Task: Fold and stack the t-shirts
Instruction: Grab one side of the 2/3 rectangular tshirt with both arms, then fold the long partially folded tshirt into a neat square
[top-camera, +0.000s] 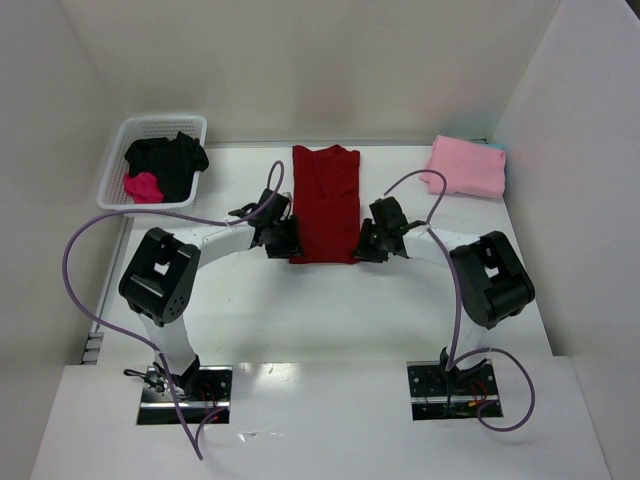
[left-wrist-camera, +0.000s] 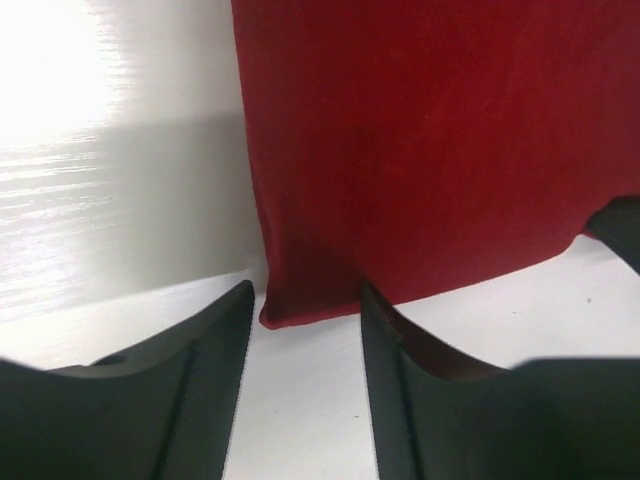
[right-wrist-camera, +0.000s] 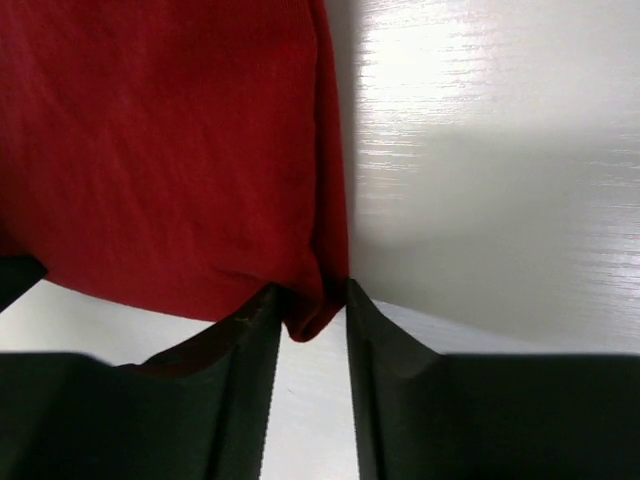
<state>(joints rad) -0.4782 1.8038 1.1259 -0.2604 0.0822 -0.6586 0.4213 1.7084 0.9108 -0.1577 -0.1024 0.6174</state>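
The dark red t-shirt (top-camera: 325, 205) lies folded into a long narrow strip in the middle of the table. My left gripper (top-camera: 285, 240) is at its near left corner. In the left wrist view that gripper (left-wrist-camera: 305, 297) is open, with the flat shirt corner (left-wrist-camera: 310, 300) between the fingertips. My right gripper (top-camera: 366, 243) is at the near right corner. In the right wrist view it (right-wrist-camera: 312, 297) is narrowed onto the bunched shirt corner (right-wrist-camera: 315, 315). The light pink t-shirt (top-camera: 467, 165) lies folded square at the back right.
A white basket (top-camera: 120, 190) at the back left holds a black shirt (top-camera: 170, 158) and a magenta one (top-camera: 143, 186). White walls enclose the table at the back and on both sides. Purple cables loop over both arms.
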